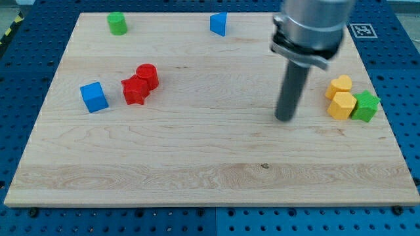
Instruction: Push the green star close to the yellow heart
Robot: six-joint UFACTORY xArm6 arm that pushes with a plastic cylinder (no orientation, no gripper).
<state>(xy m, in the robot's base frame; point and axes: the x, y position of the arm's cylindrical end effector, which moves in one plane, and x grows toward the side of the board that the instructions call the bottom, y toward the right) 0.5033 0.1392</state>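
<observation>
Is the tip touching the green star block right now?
No: my tip rests on bare wood to the view's left of the green star block, with the yellow hexagon block lying between them.

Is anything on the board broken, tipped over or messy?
Nothing stands out. The green star sits against a yellow block by the yellow heart at the view's right. My tip is to their left, touching none. Other blocks sit upright.

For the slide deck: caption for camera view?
My tip rests left of the green star, which touches a yellow block below the yellow heart.
</observation>
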